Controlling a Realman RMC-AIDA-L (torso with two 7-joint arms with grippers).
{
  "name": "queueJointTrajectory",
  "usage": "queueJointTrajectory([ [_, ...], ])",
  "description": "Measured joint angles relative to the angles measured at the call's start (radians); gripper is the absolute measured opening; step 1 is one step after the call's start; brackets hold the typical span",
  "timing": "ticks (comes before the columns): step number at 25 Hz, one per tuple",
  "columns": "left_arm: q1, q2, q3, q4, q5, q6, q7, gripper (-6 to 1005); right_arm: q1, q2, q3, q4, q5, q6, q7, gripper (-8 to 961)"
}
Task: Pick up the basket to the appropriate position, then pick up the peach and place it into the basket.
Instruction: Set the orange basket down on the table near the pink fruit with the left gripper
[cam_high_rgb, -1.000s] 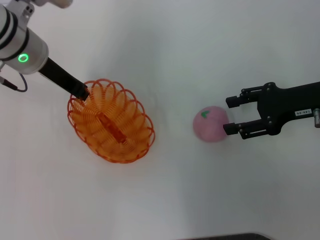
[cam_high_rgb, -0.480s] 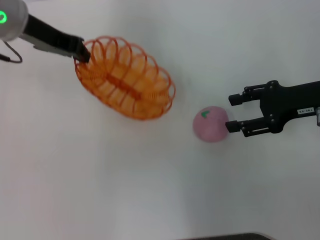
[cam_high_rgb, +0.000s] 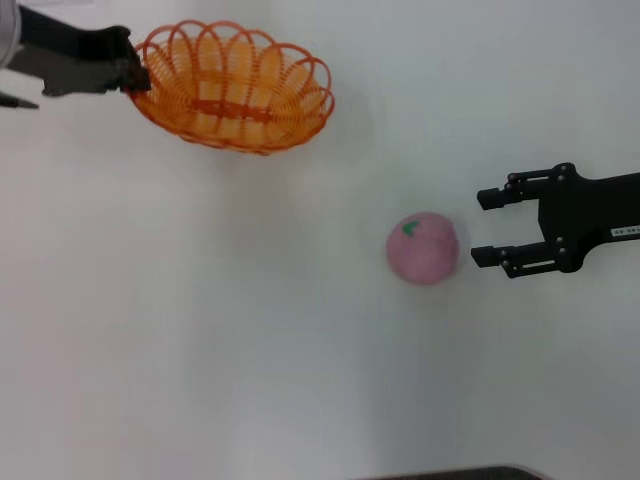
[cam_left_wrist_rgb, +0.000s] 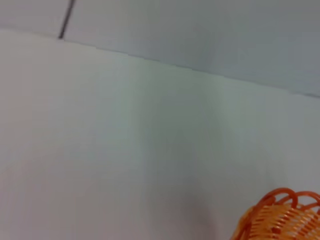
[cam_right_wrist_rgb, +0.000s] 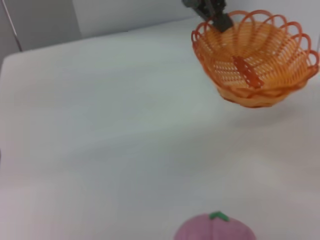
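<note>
At upper left, the left gripper (cam_high_rgb: 128, 72) pinches the rim of the basket (cam_high_rgb: 235, 85), a light, springy wirework. Beside the round, roll-prone peach (cam_high_rgb: 423, 248), the right gripper (cam_high_rgb: 485, 227) waits open; grasp across its middle.

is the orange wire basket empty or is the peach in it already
Empty. The orange wire basket, gripped at its rim by the left gripper, holds nothing; the round pink peach sits on the white table, before the open right gripper.
</note>
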Motion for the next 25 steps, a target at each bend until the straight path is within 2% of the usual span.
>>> queueJointTrajectory([
  [4,0.051,-0.020,0.009,-0.004,-0.026,-0.006,-0.061,62,-0.007,0.002,0.024,0.001,0.002,0.012,-0.052,740],
  [8,0.088,-0.028,0.033,-0.036,-0.059,-0.017,-0.069,68,-0.010,0.009,0.044,0.002,0.001,0.015,-0.085,739],
  [15,0.145,-0.027,0.060,-0.071,-0.091,-0.050,-0.071,117,-0.019,0.010,0.054,-0.007,0.006,0.002,-0.087,738],
  [25,0.193,-0.026,0.121,-0.032,-0.108,-0.027,-0.067,186,-0.020,0.010,0.077,-0.009,0.008,-0.044,-0.079,736],
])
